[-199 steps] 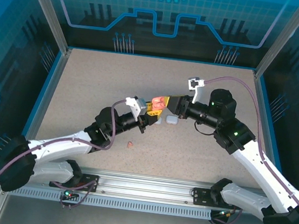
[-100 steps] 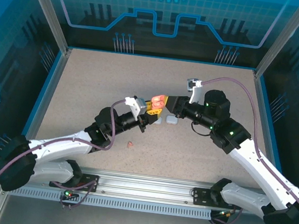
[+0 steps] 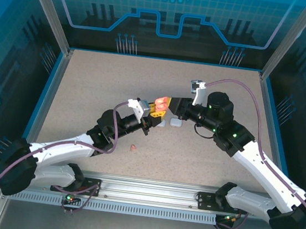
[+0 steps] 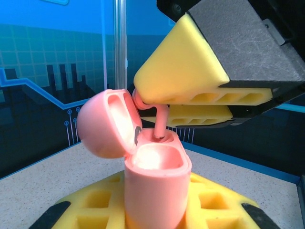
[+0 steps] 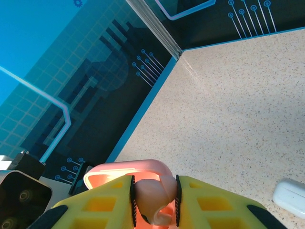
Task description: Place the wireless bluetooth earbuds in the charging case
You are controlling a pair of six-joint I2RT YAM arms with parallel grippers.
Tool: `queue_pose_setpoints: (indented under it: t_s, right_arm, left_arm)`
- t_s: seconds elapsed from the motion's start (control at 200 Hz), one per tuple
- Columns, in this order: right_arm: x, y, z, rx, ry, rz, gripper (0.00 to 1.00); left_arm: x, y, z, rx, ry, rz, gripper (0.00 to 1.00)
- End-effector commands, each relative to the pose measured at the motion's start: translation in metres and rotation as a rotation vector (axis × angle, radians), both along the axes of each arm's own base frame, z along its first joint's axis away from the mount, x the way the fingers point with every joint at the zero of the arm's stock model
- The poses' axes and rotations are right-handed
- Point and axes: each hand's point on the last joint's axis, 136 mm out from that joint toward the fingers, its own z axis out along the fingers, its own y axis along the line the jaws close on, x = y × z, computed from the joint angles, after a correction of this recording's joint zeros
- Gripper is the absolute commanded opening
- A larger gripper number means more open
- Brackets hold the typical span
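The left tool (image 4: 155, 206) clamps the salmon charging case (image 4: 155, 176) upright and open so the right tool (image 5: 153, 198) just above it, pinching a salmon earbud (image 4: 161, 123), can seat its stem.

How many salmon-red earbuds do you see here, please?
2. One earbud is pinched in the right gripper, stem at the open salmon case held by the left gripper; the other lies on the table near the left arm. More may be hidden.
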Motion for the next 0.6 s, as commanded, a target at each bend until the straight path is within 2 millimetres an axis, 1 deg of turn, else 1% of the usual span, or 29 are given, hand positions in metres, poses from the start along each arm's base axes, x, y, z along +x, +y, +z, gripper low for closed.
queue_pose_setpoints:
  t_s: [0.0,0.135,0.435,0.595]
  right_arm:
    - [0.0016,0.0025,0.0036,0.018,-0.027,-0.014,0.26]
    - [0.0028,0.0022,0.0016,0.016,-0.032,-0.023,0.26]
    - [0.0057,0.0024,0.0092,0.04,-0.07,-0.037,0.26]
    - [0.0073,0.0031,0.0087,0.051,-0.072,-0.042,0.26]
  left_arm:
    - [-0.0012,-0.0009,0.0223,-0.064,-0.038,0.0,0.0]
    - [-0.0014,-0.0008,0.0236,-0.072,-0.039,-0.002,0.0]
    - [-0.0004,-0.0016,0.0216,-0.075,-0.024,-0.003,0.0]
    - [0.0008,-0.0008,0.0218,-0.082,-0.016,0.003,0.0]
